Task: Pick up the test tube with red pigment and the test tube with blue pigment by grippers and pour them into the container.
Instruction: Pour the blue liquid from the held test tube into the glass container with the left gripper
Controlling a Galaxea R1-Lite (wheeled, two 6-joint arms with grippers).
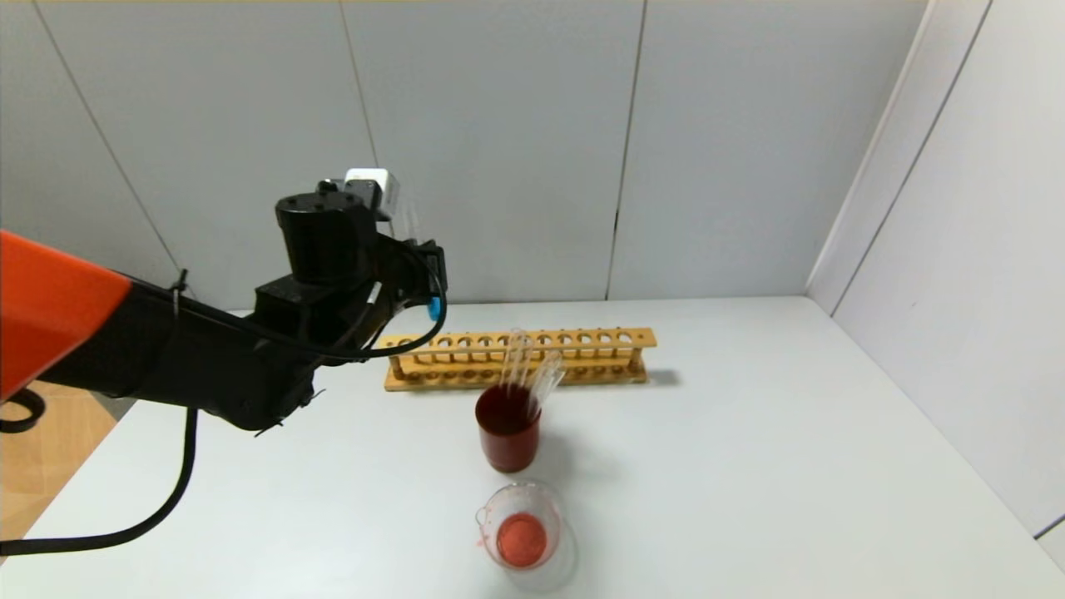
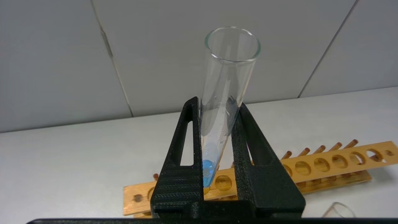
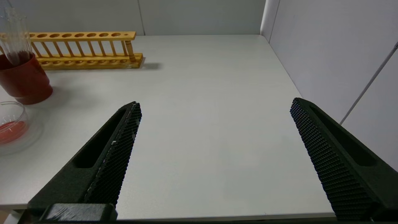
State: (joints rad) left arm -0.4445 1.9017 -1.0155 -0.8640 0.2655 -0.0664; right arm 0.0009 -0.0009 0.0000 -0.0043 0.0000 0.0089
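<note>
My left gripper (image 1: 426, 279) is shut on the test tube with blue pigment (image 1: 433, 309) and holds it upright in the air, above the left end of the rack. In the left wrist view the tube (image 2: 228, 71) stands between the fingers (image 2: 186, 140), mouth up, with the blue pigment (image 2: 207, 169) at its bottom. The container (image 1: 524, 532), a low clear beaker, stands near the table's front with red pigment in it; it also shows in the right wrist view (image 3: 12, 124). No tube with red pigment shows. My right gripper (image 3: 216, 104) is open and empty above the table's front right.
A wooden tube rack (image 1: 520, 358) lies at the back of the white table. A dark red cup (image 1: 507, 433) in front of it holds a few clear tubes (image 1: 524, 366). Walls close the back and the right side.
</note>
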